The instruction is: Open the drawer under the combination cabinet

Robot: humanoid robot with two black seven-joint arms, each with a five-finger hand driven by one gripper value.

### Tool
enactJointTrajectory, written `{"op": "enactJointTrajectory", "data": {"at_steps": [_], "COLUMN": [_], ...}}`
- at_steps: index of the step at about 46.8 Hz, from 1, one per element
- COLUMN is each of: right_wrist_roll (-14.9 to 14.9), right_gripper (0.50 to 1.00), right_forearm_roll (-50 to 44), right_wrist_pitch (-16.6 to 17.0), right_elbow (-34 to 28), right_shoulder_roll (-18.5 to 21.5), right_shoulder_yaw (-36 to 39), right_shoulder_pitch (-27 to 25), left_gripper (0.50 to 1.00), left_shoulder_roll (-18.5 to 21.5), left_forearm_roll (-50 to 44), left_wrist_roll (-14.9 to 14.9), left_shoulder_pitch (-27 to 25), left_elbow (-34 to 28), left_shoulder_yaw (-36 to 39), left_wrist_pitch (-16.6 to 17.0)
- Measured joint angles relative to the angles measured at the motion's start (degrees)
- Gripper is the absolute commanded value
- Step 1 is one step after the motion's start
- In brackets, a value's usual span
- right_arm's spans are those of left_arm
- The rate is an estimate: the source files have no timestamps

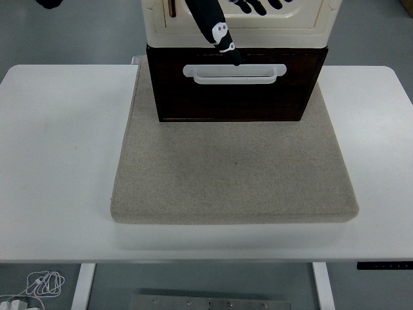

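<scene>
Drawer [235,90] shut, front toward camera; white handle [233,73] lies left-right; black hand [219,29] above, fingers unclear.

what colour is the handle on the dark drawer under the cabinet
White. The handle is a pale bar across the dark brown drawer front, clearest in the head view.

White table [58,161], grey-green floor [77,32], white cable [44,282] below
</scene>
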Motion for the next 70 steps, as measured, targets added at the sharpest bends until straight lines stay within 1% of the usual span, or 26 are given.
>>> {"op": "enactJointTrajectory", "data": {"at_steps": [7, 13, 24, 30, 39, 47, 53, 60, 66, 70], "right_wrist_roll": [0.0, 0.0, 0.0, 0.0, 0.0, 0.0, 0.0, 0.0, 0.0, 0.0], "right_gripper": [0.926, 0.926, 0.926, 0.926, 0.926, 0.926, 0.926, 0.926, 0.926, 0.926], "right_forearm_roll": [0.0, 0.0, 0.0, 0.0, 0.0, 0.0, 0.0, 0.0, 0.0, 0.0], "right_wrist_pitch": [0.0, 0.0, 0.0, 0.0, 0.0, 0.0, 0.0, 0.0, 0.0, 0.0], "right_elbow": [0.0, 0.0, 0.0, 0.0, 0.0, 0.0, 0.0, 0.0, 0.0, 0.0], "right_shoulder_roll": [0.0, 0.0, 0.0, 0.0, 0.0, 0.0, 0.0, 0.0, 0.0, 0.0], "right_shoulder_yaw": [0.0, 0.0, 0.0, 0.0, 0.0, 0.0, 0.0, 0.0, 0.0, 0.0], "right_shoulder_pitch": [0.0, 0.0, 0.0, 0.0, 0.0, 0.0, 0.0, 0.0, 0.0, 0.0], "left_gripper": [1.0, 1.0, 1.0, 1.0, 1.0, 1.0, 1.0, 1.0, 1.0, 1.0], "left_shoulder_roll": [0.2, -0.1, -1.5, -3.4, -7.7, -12.3, -15.1, -16.9, -17.6, -18.1], "left_forearm_roll": [0.1, 0.1, 0.2, 0.3, 0.8, 0.9, 0.9, 0.9, 0.9, 0.9], "left_wrist_roll": [0.1, 1.3, 6.7, 9.6, 11.9, 12.9, 13.3, 14.1, 14.6, 15.6], "left_shoulder_pitch": [0.1, 0.1, 0.0, 0.0, 0.1, 0.2, 0.5, 0.7, 0.8, 0.9], "left_elbow": [1.3, 2.6, 2.9, 4.0, 7.5, 12.6, 14.2, 14.6, 15.1, 15.2], "left_shoulder_yaw": [0.7, 4.8, 7.1, 7.7, 8.4, 9.2, 10.0, 10.4, 10.6, 10.7], "left_wrist_pitch": [-1.9, -3.5, -4.0, -3.9, -3.8, -4.5, -4.8, -4.5, -4.0, -2.7]}}
